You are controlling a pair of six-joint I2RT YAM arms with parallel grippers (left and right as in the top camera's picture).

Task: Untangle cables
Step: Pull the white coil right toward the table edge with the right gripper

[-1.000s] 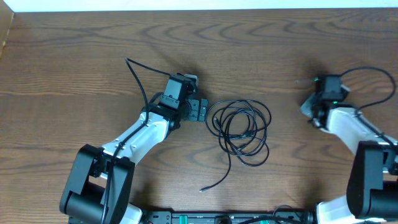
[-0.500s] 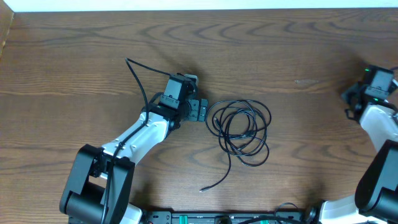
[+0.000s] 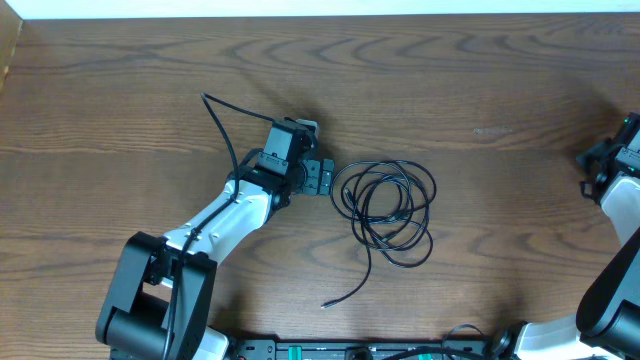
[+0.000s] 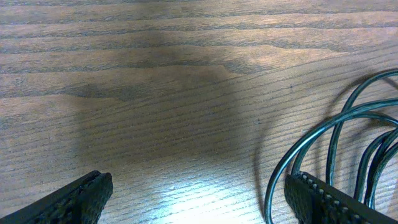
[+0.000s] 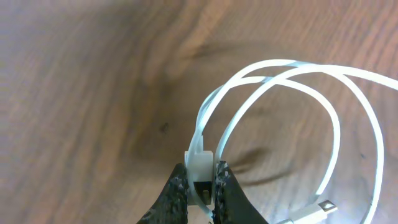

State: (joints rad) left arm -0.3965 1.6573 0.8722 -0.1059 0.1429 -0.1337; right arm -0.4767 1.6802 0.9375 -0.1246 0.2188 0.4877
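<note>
A black cable (image 3: 400, 215) lies coiled in several loops at the table's middle, its loose end (image 3: 345, 293) trailing toward the front. My left gripper (image 3: 320, 177) rests open just left of the coil. In the left wrist view its fingertips (image 4: 81, 199) stand wide apart, and the black loops (image 4: 339, 121) curve by the right finger, with nothing between the pads. My right gripper (image 5: 200, 186) is shut on the white plug (image 5: 200, 163) of the white cable (image 5: 280, 67), whose loops hang over the wood. In the overhead view the right arm (image 3: 618, 160) is at the far right edge.
A thicker black cord (image 3: 220, 120) rises from the left arm toward the back left. A second white plug end (image 5: 317, 208) shows at the lower right of the right wrist view. The table's far edge (image 3: 320, 15) runs along the top.
My right arm has swung well to the right, out to the table's right edge, still shut on the white plug. The left arm and the black coil have not moved.
</note>
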